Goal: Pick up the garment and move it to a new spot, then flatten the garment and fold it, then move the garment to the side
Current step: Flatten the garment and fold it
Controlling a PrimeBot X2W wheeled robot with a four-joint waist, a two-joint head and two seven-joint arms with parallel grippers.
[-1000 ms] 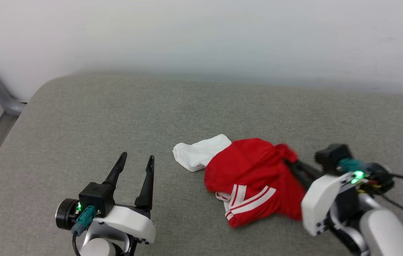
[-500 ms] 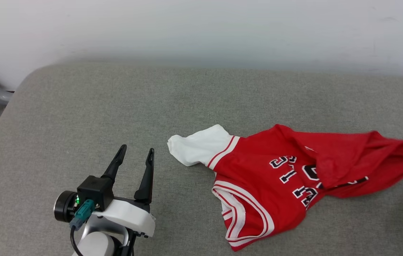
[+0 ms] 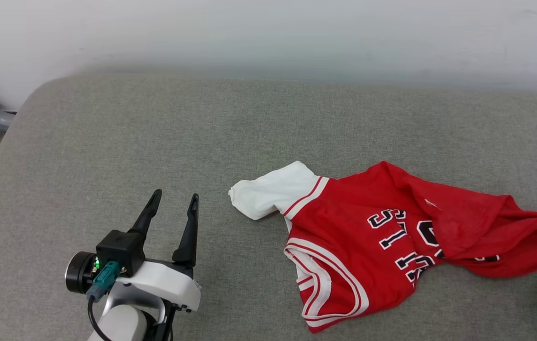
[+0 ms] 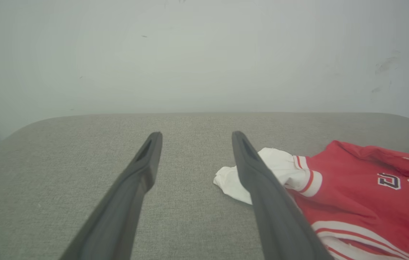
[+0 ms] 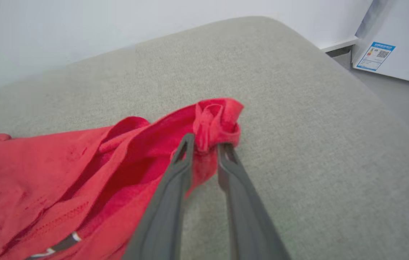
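Our right pincer (image 5: 206, 144) is letting go of a bunched red edge of the garment (image 3: 344, 237), with its fingers nearly together and angled low over the grey surface (image 3: 154, 132). Our left pincer (image 3: 172, 196) stands apart and empty, left of the garment, fingers pointing forward. The garment lies partly spread, lettering up, on the surface's right half.

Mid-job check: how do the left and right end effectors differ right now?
The left end effector is open; the right end effector is partly open and opening on a bunched red edge of the garment. Left holds nothing; right is releasing cloth. Left sits beside the white sleeve, apart from it; right is at the garment's opposite end. Both are over the grey cushion.
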